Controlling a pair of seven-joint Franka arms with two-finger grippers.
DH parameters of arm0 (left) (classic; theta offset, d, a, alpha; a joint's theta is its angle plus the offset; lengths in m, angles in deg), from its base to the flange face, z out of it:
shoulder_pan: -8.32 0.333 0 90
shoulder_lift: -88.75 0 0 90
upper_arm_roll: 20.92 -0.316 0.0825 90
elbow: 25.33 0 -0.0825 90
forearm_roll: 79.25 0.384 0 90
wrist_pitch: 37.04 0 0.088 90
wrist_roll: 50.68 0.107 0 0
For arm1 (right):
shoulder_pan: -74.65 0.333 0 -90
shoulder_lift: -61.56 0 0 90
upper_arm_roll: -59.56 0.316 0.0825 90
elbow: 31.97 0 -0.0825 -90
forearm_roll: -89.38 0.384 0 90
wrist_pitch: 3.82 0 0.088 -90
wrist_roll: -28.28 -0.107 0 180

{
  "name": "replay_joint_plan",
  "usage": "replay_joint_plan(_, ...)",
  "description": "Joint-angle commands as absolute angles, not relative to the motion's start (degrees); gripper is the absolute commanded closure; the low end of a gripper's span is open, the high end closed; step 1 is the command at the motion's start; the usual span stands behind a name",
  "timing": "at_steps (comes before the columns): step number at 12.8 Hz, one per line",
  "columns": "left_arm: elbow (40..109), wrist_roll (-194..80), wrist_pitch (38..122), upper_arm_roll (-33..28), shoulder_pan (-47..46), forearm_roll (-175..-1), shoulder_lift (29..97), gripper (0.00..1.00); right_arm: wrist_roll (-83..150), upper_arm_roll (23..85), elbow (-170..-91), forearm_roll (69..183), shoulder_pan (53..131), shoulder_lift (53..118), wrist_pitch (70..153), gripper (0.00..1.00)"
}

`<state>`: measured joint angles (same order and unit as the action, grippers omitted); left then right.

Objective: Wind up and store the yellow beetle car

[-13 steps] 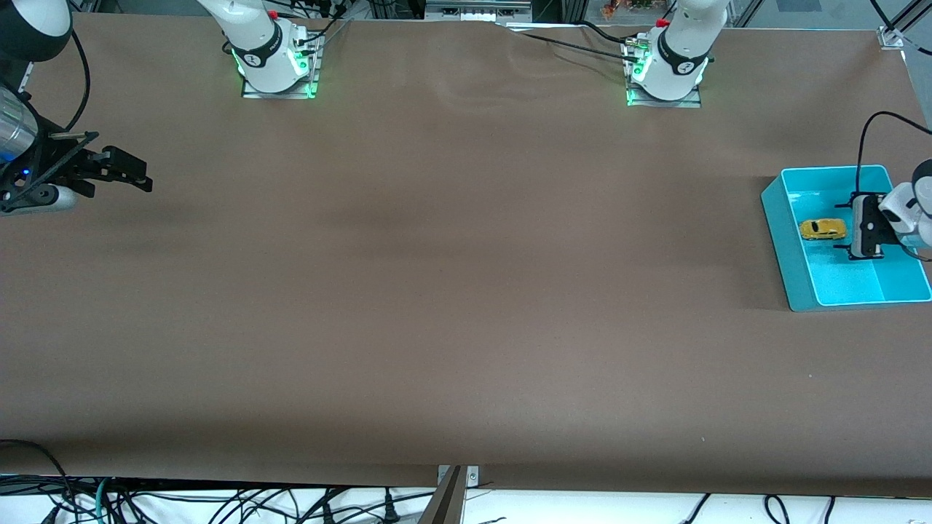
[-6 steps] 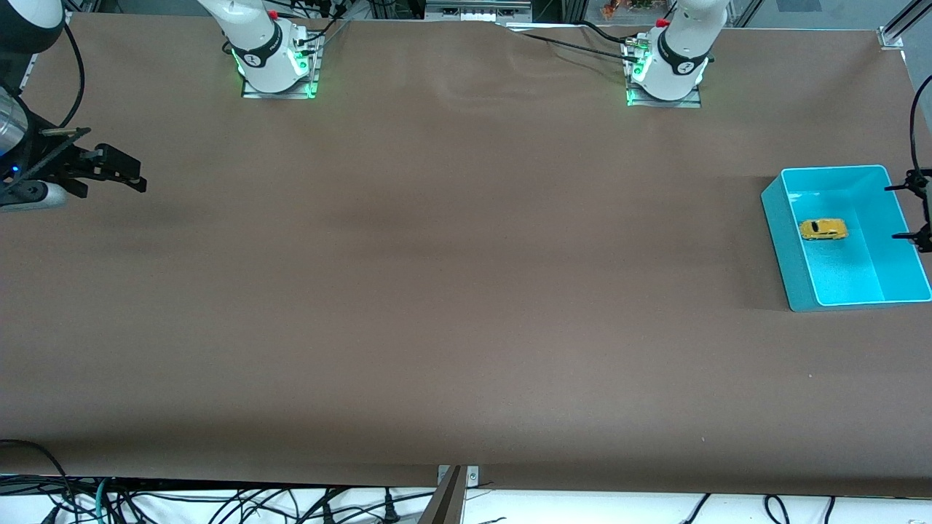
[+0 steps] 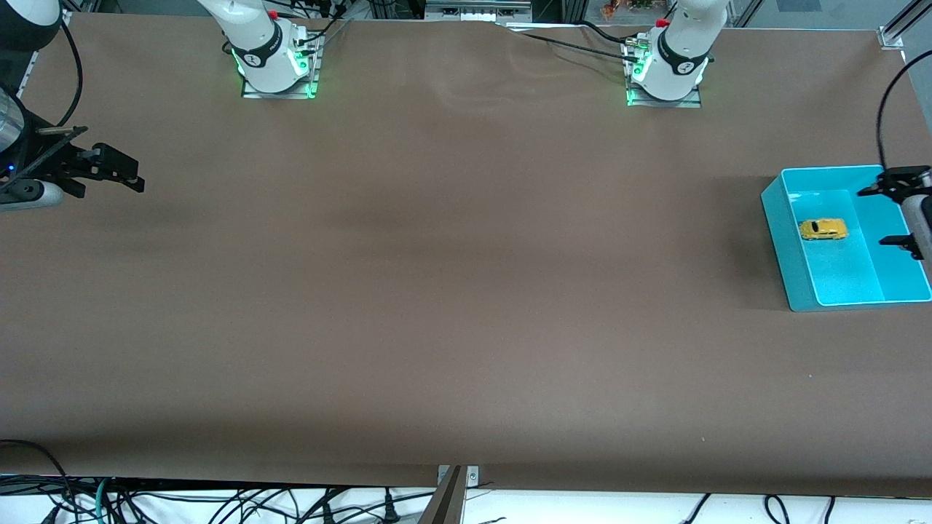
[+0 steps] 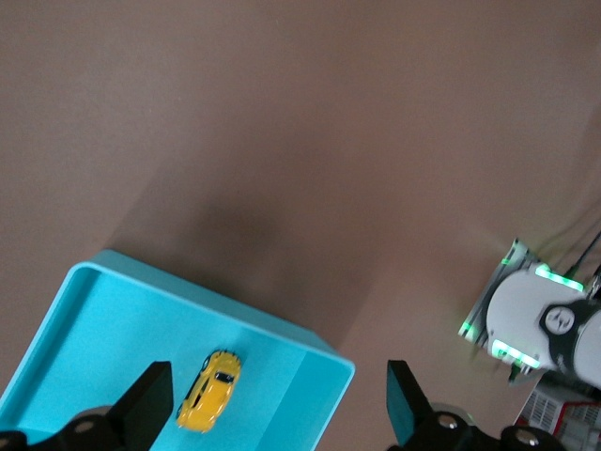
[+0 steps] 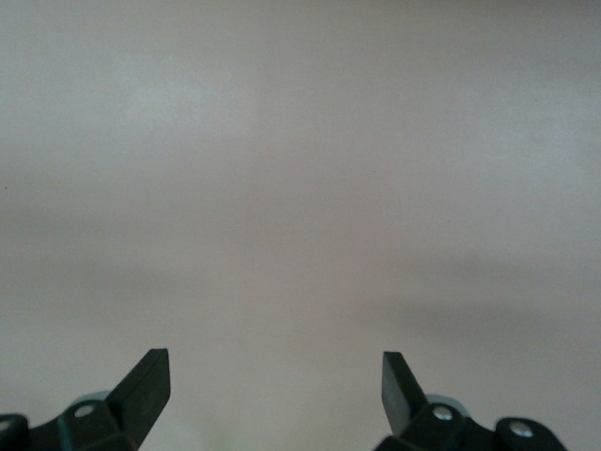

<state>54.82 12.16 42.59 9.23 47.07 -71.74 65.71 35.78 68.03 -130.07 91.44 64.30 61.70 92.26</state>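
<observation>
The yellow beetle car [image 3: 823,229] lies on its wheels on the floor of a teal bin [image 3: 779,244] at the left arm's end of the table. My left gripper [image 3: 882,216] hangs open and empty above the bin, off to one side of the car and clear of it. In the left wrist view the car [image 4: 208,391] shows in the bin [image 4: 216,303] below the open left gripper [image 4: 279,413]. My right gripper [image 3: 129,175] waits open and empty over bare table at the right arm's end; the right wrist view shows it [image 5: 275,390] with nothing between its fingers.
The brown table top [image 3: 451,291] is bare apart from the bin. The two arm bases [image 3: 275,62] [image 3: 664,73] stand along the table's edge farthest from the front camera. Cables hang below the table's near edge.
My left gripper has risen out of the bin, where it was low beside the car, and now hangs higher over the bin. The car has not moved. My right gripper stayed about where it was.
</observation>
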Motion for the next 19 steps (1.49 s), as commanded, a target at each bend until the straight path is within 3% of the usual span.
replay_joint_plan(1,52.98,-0.72,40.91,16.06,47.34,-72.13,65.19,0.00,35.75,67.91,-129.17,92.01,64.28,61.56,91.10,0.00)
replay_joint_plan(5,53.07,-14.19,41.09,17.67,44.09,-72.65,67.57,0.00,35.66,68.09,-129.26,92.19,64.28,61.74,91.37,0.00)
replay_joint_plan(8,54.03,-20.52,41.79,15.31,38.57,-72.74,70.64,0.00,35.75,68.17,-129.26,92.19,64.28,61.83,91.63,0.00)
replay_joint_plan(12,55.08,-24.38,45.82,-1.54,24.33,-78.69,74.06,0.00,35.75,68.26,-129.26,92.19,64.28,61.83,91.46,0.00)
replay_joint_plan(14,60.16,-34.45,52.57,-8.66,17.59,-80.92,78.44,0.00,35.75,68.26,-129.26,92.19,64.37,61.91,91.54,0.00)
replay_joint_plan(17,67.55,-56.15,53.83,-15.44,8.69,-80.48,85.04,0.00,35.75,68.35,-129.26,92.19,64.37,62.00,91.54,0.00)
replay_joint_plan(19,69.93,-60.08,56.11,-15.99,8.75,-80.48,86.55,0.00,35.75,68.35,-129.35,92.19,64.37,62.00,91.46,0.00)
